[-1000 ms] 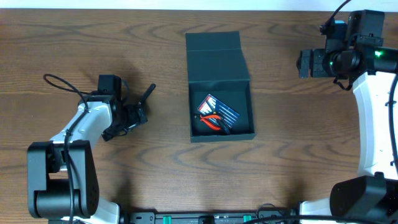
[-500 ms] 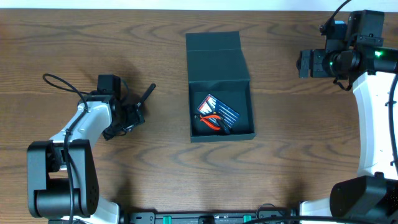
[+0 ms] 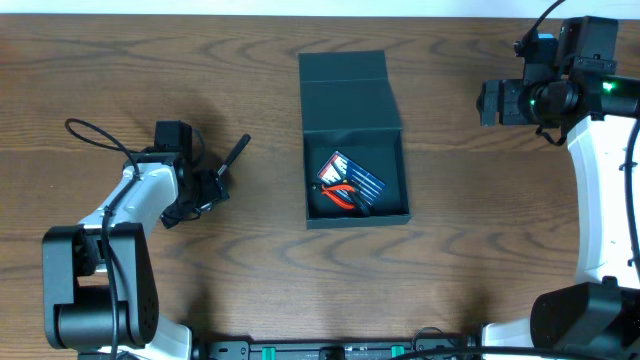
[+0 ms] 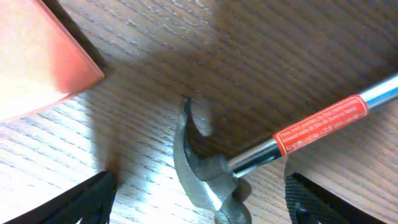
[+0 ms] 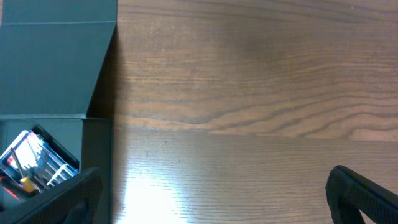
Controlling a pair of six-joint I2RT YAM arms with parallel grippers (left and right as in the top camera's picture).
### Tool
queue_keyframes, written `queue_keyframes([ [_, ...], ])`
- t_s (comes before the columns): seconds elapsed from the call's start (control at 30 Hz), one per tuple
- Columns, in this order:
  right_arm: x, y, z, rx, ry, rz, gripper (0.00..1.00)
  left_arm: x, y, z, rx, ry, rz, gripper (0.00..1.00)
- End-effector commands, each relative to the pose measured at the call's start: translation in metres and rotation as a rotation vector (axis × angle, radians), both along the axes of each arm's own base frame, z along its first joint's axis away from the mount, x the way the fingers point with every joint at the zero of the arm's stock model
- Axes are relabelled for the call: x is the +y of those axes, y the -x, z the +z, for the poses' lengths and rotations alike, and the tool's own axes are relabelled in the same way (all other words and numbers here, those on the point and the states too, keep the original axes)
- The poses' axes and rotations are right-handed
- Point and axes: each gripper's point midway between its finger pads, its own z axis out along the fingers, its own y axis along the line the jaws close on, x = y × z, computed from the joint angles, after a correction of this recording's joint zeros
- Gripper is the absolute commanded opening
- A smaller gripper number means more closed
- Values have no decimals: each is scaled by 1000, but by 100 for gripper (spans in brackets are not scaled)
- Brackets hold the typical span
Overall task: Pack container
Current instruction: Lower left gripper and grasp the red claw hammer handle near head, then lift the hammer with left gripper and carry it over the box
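Observation:
The container (image 3: 352,92), a dark teal-grey box, lies mid-table with its flap lid folded back. Inside are red-handled pliers (image 3: 343,197) and a blue carded pack (image 3: 352,172). It also shows in the right wrist view (image 5: 56,68). A hammer (image 3: 236,151) lies left of the box, with its black handle pointing up-right. In the left wrist view its steel claw head (image 4: 205,171) and red-labelled shaft lie on the wood. My left gripper (image 3: 213,186) (image 4: 202,199) is open with a finger on each side of the head. My right gripper (image 3: 488,102) (image 5: 208,199) is open and empty, right of the lid.
A blurred pale orange surface (image 4: 37,56) fills the top left of the left wrist view; I cannot tell what it is. The left arm's cable (image 3: 95,130) loops over the table at the far left. Bare wood (image 5: 261,93) lies under the right gripper.
My left arm has shifted slightly to the left over the hammer head. The right arm and the container have not moved.

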Motion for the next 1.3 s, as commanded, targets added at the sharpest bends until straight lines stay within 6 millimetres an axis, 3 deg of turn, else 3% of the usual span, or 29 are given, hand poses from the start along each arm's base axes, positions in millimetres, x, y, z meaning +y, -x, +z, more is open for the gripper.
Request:
queue_keyframes([
  [0.0,-1,0,-2,7,-7,-8,99,8,10,-11,51,-27,20,87],
  [0.23,-1,0,-2,7,-7,-8,99,11,10,-11,51,-45,22,85],
  [0.3,-1,0,-2,7,-7,-8,99,11,10,-11,49,-45,22,72],
  [0.87,-1,1,-2,10,-8,-8,99,11,6,-11,34,-46,13,37],
  [1.27,-1,1,-2,10,-8,-8,99,11,4,-11,26,-49,-9,20],
])
